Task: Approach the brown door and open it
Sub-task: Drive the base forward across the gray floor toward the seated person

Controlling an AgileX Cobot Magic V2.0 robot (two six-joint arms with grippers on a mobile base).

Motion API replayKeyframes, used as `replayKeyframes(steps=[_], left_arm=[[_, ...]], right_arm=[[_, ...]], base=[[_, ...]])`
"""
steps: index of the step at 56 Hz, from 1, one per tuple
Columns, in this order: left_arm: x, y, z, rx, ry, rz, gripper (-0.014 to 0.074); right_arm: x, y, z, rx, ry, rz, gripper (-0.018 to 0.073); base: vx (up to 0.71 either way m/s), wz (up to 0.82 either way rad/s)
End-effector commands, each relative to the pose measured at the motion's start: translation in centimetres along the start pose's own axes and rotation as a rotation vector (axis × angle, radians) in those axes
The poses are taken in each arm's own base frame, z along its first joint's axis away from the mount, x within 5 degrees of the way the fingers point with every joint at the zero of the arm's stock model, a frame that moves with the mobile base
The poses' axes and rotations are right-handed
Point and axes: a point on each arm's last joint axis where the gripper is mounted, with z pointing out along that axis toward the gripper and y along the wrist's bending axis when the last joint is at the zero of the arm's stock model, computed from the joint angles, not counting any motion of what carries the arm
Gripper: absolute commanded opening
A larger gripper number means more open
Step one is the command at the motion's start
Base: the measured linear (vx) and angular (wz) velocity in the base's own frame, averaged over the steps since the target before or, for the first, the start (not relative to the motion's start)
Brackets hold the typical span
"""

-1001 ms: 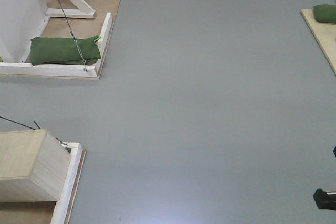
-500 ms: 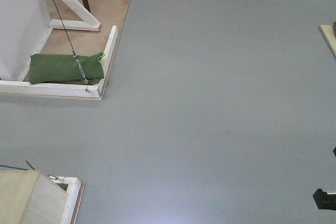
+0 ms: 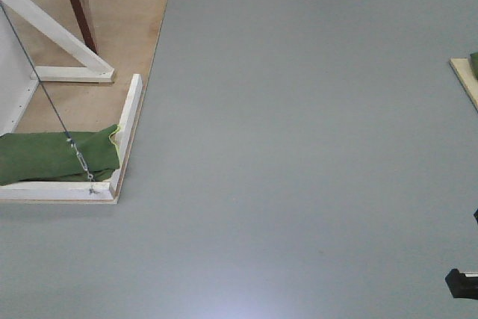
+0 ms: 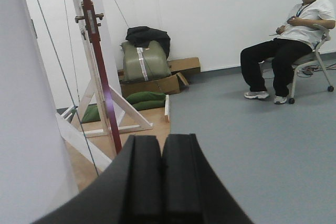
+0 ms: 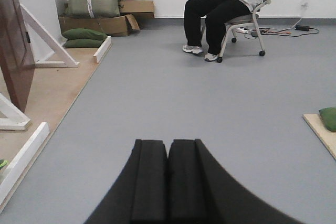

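Approach step judged in hand | brown door (image 5: 13, 40) sighted far left, unreached | left gripper (image 4: 161, 177), right gripper (image 5: 168, 179) pressed closed, empty | leftward turn called for next

Left gripper (image 4: 161, 148) and right gripper (image 5: 168, 153) are matte black

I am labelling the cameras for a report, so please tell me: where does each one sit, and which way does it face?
Exterior front-facing: sits high, looks steeply down at the grey floor and green sandbag; a black robot part shows lower right.
Left wrist: behind the shut left gripper, looking forward past the brown door, seen edge-on.
Right wrist: behind the shut right gripper, looking across the floor.
Both wrist views share the door and the seated person.
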Motion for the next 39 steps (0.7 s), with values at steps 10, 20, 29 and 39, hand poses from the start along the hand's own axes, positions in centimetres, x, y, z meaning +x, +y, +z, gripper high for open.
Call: replayKeyframes(steps=[10, 20, 29, 39], left_arm=[[-1.46, 0.19, -0.23, -0.018, -0.117, -0.008, -0.0006], [-1.46, 0.19, -0.23, -0.018, -0.117, -0.008, -0.0006], [-1.46, 0.19, -0.23, -0.018, -0.117, -0.008, -0.0006], [-1.46, 0.2, -0.23, -0.019, -0.117, -0.008, -0.0006]], right_arm=[[-0.64, -0.04, -0.11, 0.004, -0.092, -0.009, 0.0], [-0.64, -0.04, -0.11, 0.004, -0.092, -0.009, 0.0], [-0.64, -0.04, -0.11, 0.004, -0.092, -0.009, 0.0], [-0.64, -0.04, -0.11, 0.004, -0.092, -0.009, 0.0]], base=[[0.44, -0.08], [0.45, -0.05], [0.46, -0.02], [0.46, -0.01]])
